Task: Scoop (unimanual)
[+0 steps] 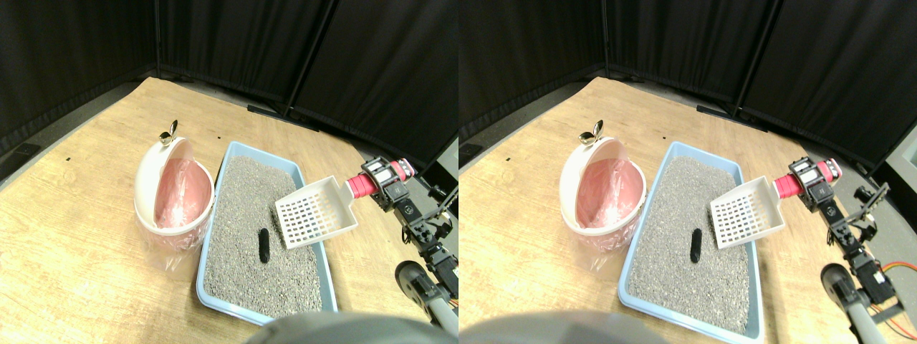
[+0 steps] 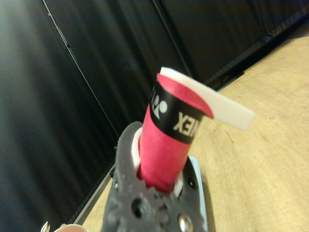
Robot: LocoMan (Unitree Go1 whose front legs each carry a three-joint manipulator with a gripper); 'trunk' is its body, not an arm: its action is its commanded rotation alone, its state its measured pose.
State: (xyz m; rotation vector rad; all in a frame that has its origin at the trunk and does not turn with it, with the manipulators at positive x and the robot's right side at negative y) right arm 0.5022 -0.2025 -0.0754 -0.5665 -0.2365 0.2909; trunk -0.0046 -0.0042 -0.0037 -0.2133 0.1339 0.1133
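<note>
Even, bright overhead light, soft short shadows, wide-angle bending at edges, wrist view's foreground blurred.

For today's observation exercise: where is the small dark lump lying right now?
In the stereo pair view, the small dark lump lies on the grey litter in the light blue tray, near its middle, just left of the white slotted plastic scoop hovering above.
</note>
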